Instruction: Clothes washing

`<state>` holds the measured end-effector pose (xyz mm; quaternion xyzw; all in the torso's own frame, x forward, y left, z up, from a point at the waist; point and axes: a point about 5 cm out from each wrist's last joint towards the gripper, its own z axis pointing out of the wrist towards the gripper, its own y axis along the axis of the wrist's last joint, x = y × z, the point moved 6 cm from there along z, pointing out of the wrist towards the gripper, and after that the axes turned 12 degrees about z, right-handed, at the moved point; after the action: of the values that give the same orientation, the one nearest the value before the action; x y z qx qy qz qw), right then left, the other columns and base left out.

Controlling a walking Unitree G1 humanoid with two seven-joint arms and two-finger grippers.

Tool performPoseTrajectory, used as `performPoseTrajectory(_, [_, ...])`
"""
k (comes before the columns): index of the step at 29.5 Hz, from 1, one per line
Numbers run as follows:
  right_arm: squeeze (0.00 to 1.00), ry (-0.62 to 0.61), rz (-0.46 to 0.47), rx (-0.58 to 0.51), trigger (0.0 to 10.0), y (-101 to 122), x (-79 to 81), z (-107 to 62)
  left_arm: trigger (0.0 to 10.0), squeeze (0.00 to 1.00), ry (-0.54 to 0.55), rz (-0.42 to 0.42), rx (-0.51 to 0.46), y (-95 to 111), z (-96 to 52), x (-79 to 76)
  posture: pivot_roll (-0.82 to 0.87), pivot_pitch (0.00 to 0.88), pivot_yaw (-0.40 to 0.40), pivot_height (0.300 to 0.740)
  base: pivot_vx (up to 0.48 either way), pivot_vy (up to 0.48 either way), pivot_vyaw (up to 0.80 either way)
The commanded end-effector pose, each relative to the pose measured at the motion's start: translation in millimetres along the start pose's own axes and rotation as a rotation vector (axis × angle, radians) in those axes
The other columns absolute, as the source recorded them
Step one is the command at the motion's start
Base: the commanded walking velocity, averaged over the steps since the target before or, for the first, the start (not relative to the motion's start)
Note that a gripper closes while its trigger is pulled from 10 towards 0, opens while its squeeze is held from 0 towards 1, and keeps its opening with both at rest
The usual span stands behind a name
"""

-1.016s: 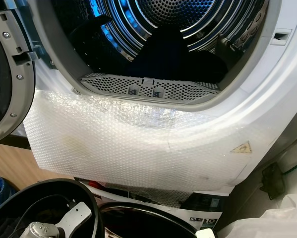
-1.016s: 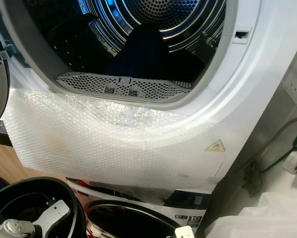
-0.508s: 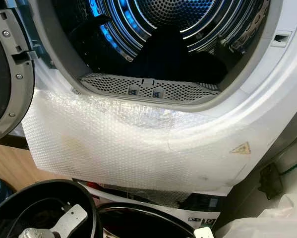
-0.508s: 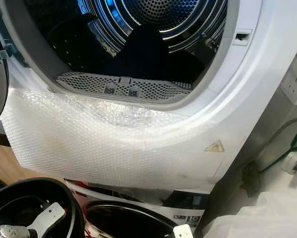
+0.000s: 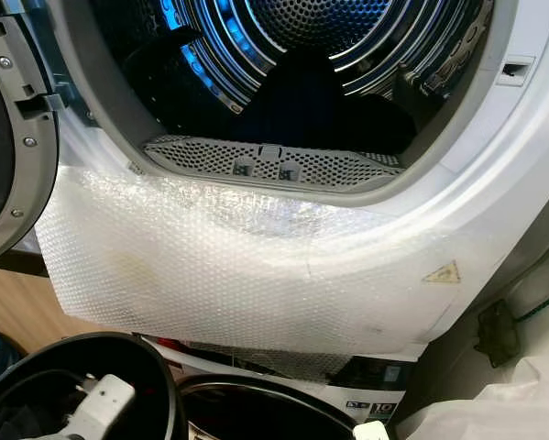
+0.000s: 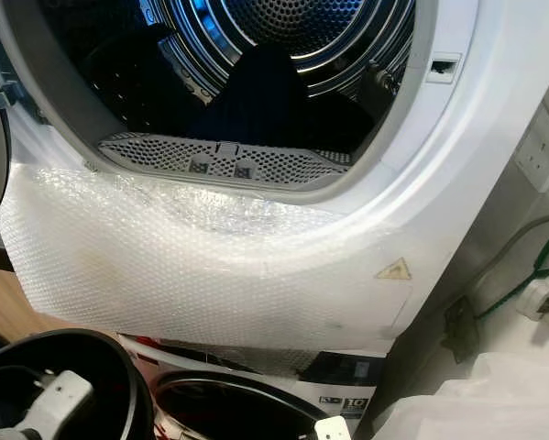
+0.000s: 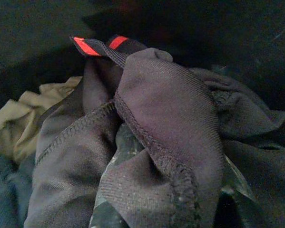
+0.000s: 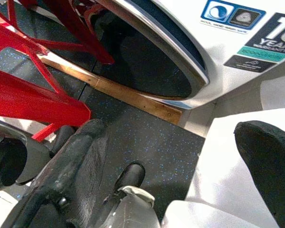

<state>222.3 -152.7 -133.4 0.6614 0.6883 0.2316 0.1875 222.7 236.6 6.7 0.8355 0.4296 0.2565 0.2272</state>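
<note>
Dark garment [image 7: 166, 142] with a red tag lies bunched directly before the left wrist camera, beside a beige cloth [image 7: 18, 118]; left gripper's grip cannot be determined. Right gripper [image 8: 180, 156] hangs low over speckled floor [image 8: 147, 142], fingers [image 8: 85, 156] spread apart; the dryer drum [image 5: 320, 55] stands open above bubble wrap [image 5: 237, 266].

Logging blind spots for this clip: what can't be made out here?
- Left gripper: in the left wrist view the dark garment covers its fingers, so its grip is unclear.
- Dark laundry in the drum: too shadowed in the eye views to count items.
- Black basket: cut by the bottom edge.
- Lower machine's door: partly behind the red frame, right wrist view.
</note>
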Motion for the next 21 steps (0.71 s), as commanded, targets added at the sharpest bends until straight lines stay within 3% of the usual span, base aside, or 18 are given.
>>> performPoseTrajectory(1, [0.0, 0.007, -0.017, 0.012, 10.0, 0.0, 3.1, 0.6, 0.0, 0.0, 0.03, -0.075, -0.021, 0.1, -9.6, 5.3, 0.33, 0.0, 0.0, 0.74, 0.0, 0.0, 0.0])
performPoseTrajectory(4, [0.0, 0.017, -0.027, 0.007, 10.0, 3.7, 5.5, 1.3, 0.0, 0.0, 0.024, -0.18, -0.133, 12.8, -23.0, 3.3, 0.34, 0.0, -0.001, 0.74, 0.0, 0.0, 0.0])
performPoseTrajectory(6, [0.0, 0.025, -0.038, 0.004, 10.0, 6.8, 7.6, 1.9, 0.0, 0.0, 0.04, -0.251, -0.245, 25.5, -35.1, 9.8, 0.36, 0.0, -0.008, 0.74, 0.0, 0.0, 0.0])
performPoseTrajectory(8, [0.0, 0.027, -0.04, 0.003, 10.0, 7.6, 8.1, 2.1, 0.0, 0.0, 0.049, -0.274, -0.273, 29.0, -38.8, 12.4, 0.37, 0.0, -0.009, 0.74, 0.0, 0.0, 0.0])
performPoseTrajectory(12, [0.0, 0.041, -0.058, -0.003, 10.0, 13.5, 9.6, 2.8, 0.0, 0.0, 0.121, -0.419, -0.588, 64.2, -78.2, 38.0, 0.39, 0.0, -0.02, 0.74, 0.0, 0.0, 0.0])
performPoseTrajectory(16, [0.0, 0.04, -0.061, -0.003, 10.0, 13.8, 8.8, 2.7, 0.0, 0.0, 0.103, -0.443, -0.752, 80.3, -100.2, 37.8, 0.39, 0.0, -0.021, 0.74, 0.0, 0.0, 0.0])
performPoseTrajectory(21, [0.0, 0.043, -0.062, 0.005, 10.0, 10.2, 9.3, 2.4, 0.0, 0.0, -0.008, -0.45, -0.905, 99.1, -121.7, 25.9, 0.38, 0.0, -0.028, 0.74, 0.0, 0.0, 0.0])
